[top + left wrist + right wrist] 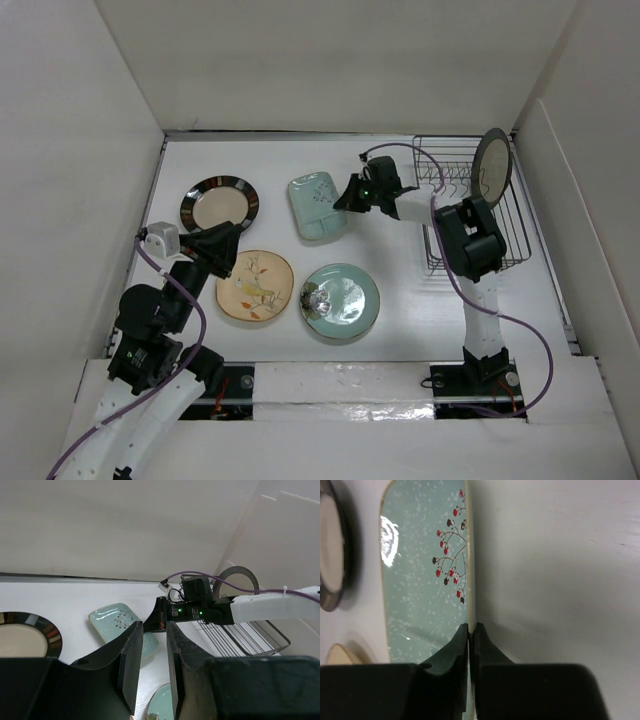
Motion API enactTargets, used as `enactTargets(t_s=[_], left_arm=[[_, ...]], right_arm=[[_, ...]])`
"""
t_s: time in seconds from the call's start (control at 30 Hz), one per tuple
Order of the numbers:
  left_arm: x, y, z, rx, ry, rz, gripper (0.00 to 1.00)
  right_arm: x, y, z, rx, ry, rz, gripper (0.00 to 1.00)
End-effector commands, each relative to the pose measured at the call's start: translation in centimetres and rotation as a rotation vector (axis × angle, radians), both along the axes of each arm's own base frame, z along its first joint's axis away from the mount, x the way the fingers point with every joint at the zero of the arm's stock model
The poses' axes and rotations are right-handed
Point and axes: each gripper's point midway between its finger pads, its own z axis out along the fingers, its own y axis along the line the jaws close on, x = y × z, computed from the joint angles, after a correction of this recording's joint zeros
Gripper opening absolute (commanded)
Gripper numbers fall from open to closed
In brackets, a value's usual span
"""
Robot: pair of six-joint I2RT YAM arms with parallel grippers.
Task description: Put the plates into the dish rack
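Observation:
The squarish pale green plate (316,208) lies at the table's middle back. My right gripper (341,202) is shut on its right rim; the right wrist view shows the fingers (462,640) pinching the rim of the berry-printed plate (422,570). I cannot tell whether that edge is lifted. My left gripper (228,242) is open and empty above the gap between the striped dark-rimmed plate (220,204) and the floral cream plate (256,285). The round celadon plate (343,302) lies front centre. A dark-rimmed plate (492,165) stands upright in the dish rack (505,235).
The rack stands at the back right against the white side wall (585,200). White walls close the back and left. The right arm's forearm (470,240) crosses in front of the rack. Purple cables (180,300) trail from both arms.

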Motion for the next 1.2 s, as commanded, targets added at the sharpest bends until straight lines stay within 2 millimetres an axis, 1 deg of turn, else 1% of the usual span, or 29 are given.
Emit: enactTargets(t_s=[0.0, 0.07, 0.13, 0.17, 0.2, 0.23, 0.27, 0.33, 0.37, 0.4, 0.43, 0.47, 0.5, 0.53, 0.57, 0.6, 0.63, 0.67, 0.73, 0.77, 0.8, 0.83, 0.87, 0.9, 0.93, 0.97, 1.1, 1.13, 1.17], left_arm=[[0.4, 0.1, 0.6, 0.000, -0.019, 0.016, 0.23], [0.4, 0.0, 0.7, 0.002, -0.020, 0.009, 0.24], [0.3, 0.0, 0.8, -0.002, -0.026, 0.009, 0.24], [0.4, 0.0, 0.7, -0.002, -0.024, 0.010, 0.24], [0.4, 0.0, 0.6, 0.002, -0.018, 0.012, 0.24], [0.5, -0.1, 0.4, 0.004, -0.012, 0.008, 0.24], [0.4, -0.1, 0.7, 0.004, -0.019, 0.006, 0.24], [0.1, -0.1, 1.0, -0.006, -0.033, -0.002, 0.25], [0.0, -0.1, 1.1, -0.009, -0.037, -0.004, 0.25], [0.0, -0.2, 1.0, -0.009, -0.033, -0.008, 0.25], [-0.2, -0.4, 1.0, -0.008, -0.034, -0.022, 0.25], [-0.4, -0.4, 1.4, -0.012, -0.043, -0.029, 0.25], [-0.7, -0.5, 1.8, -0.019, -0.056, -0.039, 0.26], [-1.4, -0.8, 2.2, -0.022, -0.077, -0.075, 0.26], [-1.7, -0.8, 2.5, -0.028, -0.090, -0.081, 0.26], [-1.9, -0.7, 2.7, -0.032, -0.095, -0.083, 0.27], [-2.3, -0.7, 2.8, -0.036, -0.106, -0.091, 0.28], [-2.6, -0.6, 3.1, -0.040, -0.117, -0.094, 0.28], [-3.4, -0.4, 3.9, -0.055, -0.149, -0.105, 0.29], [-3.6, -0.3, 4.1, -0.061, -0.158, -0.105, 0.29], [-3.7, -0.2, 4.2, -0.061, -0.159, -0.107, 0.29], [-4.0, -0.2, 4.3, -0.064, -0.168, -0.111, 0.29], [-4.2, -0.2, 4.4, -0.066, -0.172, -0.116, 0.29], [-4.5, -0.1, 4.7, -0.071, -0.187, -0.118, 0.30], [-5.1, 0.1, 5.1, -0.083, -0.207, -0.124, 0.30], [-5.2, 0.3, 5.3, -0.084, -0.215, -0.119, 0.30], [-5.2, 0.7, 5.1, -0.085, -0.208, -0.099, 0.31], [-5.5, 0.6, 5.3, -0.089, -0.218, -0.112, 0.31], [-5.7, 0.5, 5.4, -0.094, -0.222, -0.121, 0.31]], right_arm=[[-0.4, 0.6, -1.0, 0.014, -0.001, 0.004, 0.00], [0.1, 0.5, 1.0, 0.038, -0.055, -0.020, 0.00], [0.3, 0.8, 3.8, 0.095, -0.117, -0.031, 0.00], [0.3, 1.5, 7.7, 0.148, -0.204, -0.021, 0.00], [0.2, 1.5, 9.1, 0.165, -0.229, -0.023, 0.00], [0.4, 1.5, 10.9, 0.179, -0.265, -0.026, 0.00], [0.4, 1.0, 14.6, 0.194, -0.335, -0.046, 0.00], [0.0, 0.2, 18.1, 0.199, -0.409, -0.070, 0.00], [0.0, -0.7, 19.8, 0.191, -0.448, -0.106, 0.00], [-0.4, -2.2, 23.3, 0.188, -0.522, -0.132, 0.00], [-0.3, -3.5, 24.7, 0.173, -0.550, -0.162, 0.00], [-0.2, -5.3, 25.2, 0.127, -0.555, -0.220, 0.00], [-0.2, -8.2, 27.6, 0.084, -0.614, -0.275, 0.00], [-0.2, -10.1, 28.2, 0.045, -0.626, -0.321, 0.00], [0.0, -12.8, 27.9, -0.025, -0.611, -0.398, 0.00], [-0.1, -14.8, 28.3, -0.090, -0.632, -0.431, 0.00], [-0.2, -18.5, 29.2, -0.173, -0.648, -0.514, 0.00], [-0.4, -20.0, 29.7, -0.190, -0.648, -0.555, 0.00], [-0.8, -23.6, 30.9, -0.287, -0.691, -0.620, 0.00], [-1.7, -25.8, 32.1, -0.339, -0.708, -0.702, 0.00], [-2.1, -27.3, 32.9, -0.404, -0.712, -0.730, 0.00], [-2.2, -28.4, 33.4, -0.443, -0.710, -0.762, 0.00], [-2.2, -30.4, 33.0, -0.502, -0.681, -0.803, 0.00], [-2.2, -31.5, 34.1, -0.561, -0.693, -0.811, 0.00], [-2.2, -32.7, 34.2, -0.610, -0.675, -0.836, 0.00], [-2.7, -34.6, 33.6, -0.687, -0.623, -0.882, 0.00], [-3.2, -36.9, 35.3, -0.833, -0.630, -0.902, 0.00], [-3.2, -37.2, 36.1, -0.851, -0.642, -0.912, 0.00], [-3.3, -37.5, 36.1, -0.884, -0.630, -0.910, 0.00]])
